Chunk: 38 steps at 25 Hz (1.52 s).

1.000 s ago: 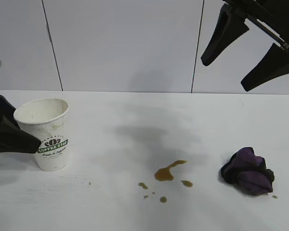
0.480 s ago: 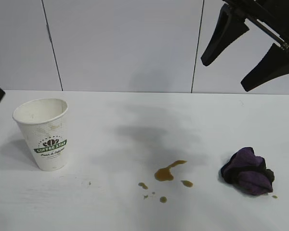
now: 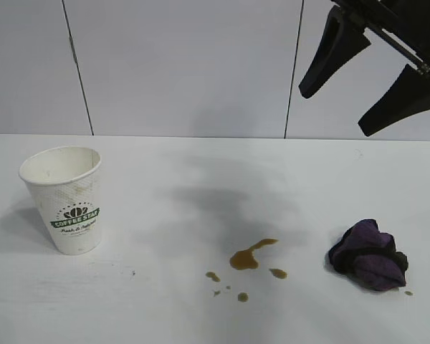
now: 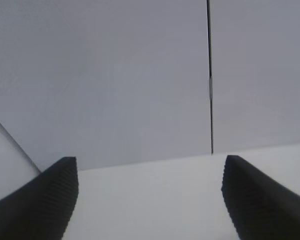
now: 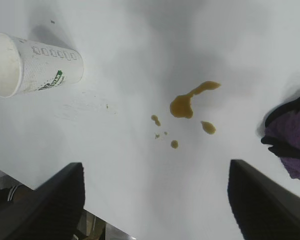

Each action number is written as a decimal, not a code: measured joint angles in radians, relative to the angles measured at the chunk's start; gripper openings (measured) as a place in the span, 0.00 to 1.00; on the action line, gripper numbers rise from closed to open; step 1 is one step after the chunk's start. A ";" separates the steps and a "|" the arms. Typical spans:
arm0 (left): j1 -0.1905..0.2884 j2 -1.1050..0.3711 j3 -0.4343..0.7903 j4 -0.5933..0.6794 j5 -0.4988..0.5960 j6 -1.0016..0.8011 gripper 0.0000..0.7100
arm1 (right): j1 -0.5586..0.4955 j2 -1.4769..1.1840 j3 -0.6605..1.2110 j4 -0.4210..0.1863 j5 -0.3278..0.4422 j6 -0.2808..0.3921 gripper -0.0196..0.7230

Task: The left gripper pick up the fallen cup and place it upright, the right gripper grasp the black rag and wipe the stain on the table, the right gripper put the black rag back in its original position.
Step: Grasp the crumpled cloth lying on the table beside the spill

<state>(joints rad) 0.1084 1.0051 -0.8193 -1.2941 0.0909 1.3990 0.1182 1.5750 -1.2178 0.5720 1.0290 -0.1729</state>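
The white paper cup (image 3: 63, 201) with its green logo stands upright at the left of the white table (image 3: 165, 308), and nothing touches it; the right wrist view also shows the cup (image 5: 32, 65). The brown stain (image 3: 247, 256) with small droplets lies near the table's middle. To its right sits the bunched black and purple rag (image 3: 369, 254). My right gripper (image 3: 335, 111) hangs open high above the rag, empty, looking down on the stain (image 5: 182, 105) and the rag (image 5: 292, 145). My left gripper (image 4: 150, 162) is open and empty, out of the exterior view.
Grey wall panels (image 3: 186, 64) with dark vertical seams stand behind the table. One small brown droplet (image 3: 408, 292) lies just right of the rag. The table's near edge (image 5: 105, 225) shows in the right wrist view.
My left gripper has let go of the cup and drawn away past the left edge of the exterior view. The cup stays upright. The right arm has not moved.
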 joint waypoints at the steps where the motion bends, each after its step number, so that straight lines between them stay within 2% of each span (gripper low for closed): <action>1: 0.000 -0.054 0.001 -0.012 0.010 -0.021 0.80 | 0.000 0.000 0.000 0.000 0.000 0.000 0.76; 11: 0.000 -0.729 -0.001 -0.008 0.187 -0.101 0.80 | 0.000 0.000 0.000 0.000 0.000 0.000 0.76; 14: 0.000 -0.918 -0.007 0.046 0.300 -0.109 0.80 | 0.000 0.000 0.000 0.000 0.009 0.000 0.76; 16: 0.000 -1.014 -0.012 0.132 0.375 -0.151 0.80 | 0.000 0.000 0.000 0.000 0.022 0.000 0.76; 18: 0.000 -1.025 -0.038 0.240 0.484 -0.256 0.80 | 0.000 0.000 0.000 -0.002 0.026 0.000 0.76; 21: 0.000 -1.024 -0.050 0.480 0.742 -0.500 0.80 | 0.000 0.000 0.000 -0.011 0.032 0.000 0.76; 24: 0.003 -1.024 -0.047 0.800 0.998 -0.826 0.80 | 0.000 0.000 -0.001 -0.018 0.045 0.000 0.76; 26: 0.005 -1.024 -0.031 0.998 1.125 -1.049 0.80 | 0.000 0.000 -0.001 -0.020 0.047 0.000 0.76; 28: 0.005 -1.024 -0.006 1.137 1.177 -1.207 0.80 | 0.000 0.000 -0.001 -0.022 0.046 0.000 0.76; 31: 0.005 -1.024 0.054 1.294 1.192 -1.381 0.80 | 0.000 0.000 -0.001 -0.022 0.040 0.000 0.76; 38: -0.010 -1.024 0.253 1.328 1.179 -1.431 0.80 | 0.000 0.000 -0.001 -0.022 0.026 0.000 0.76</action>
<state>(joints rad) 0.0981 -0.0185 -0.5666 0.0336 1.2695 -0.0320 0.1182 1.5750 -1.2190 0.5498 1.0552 -0.1729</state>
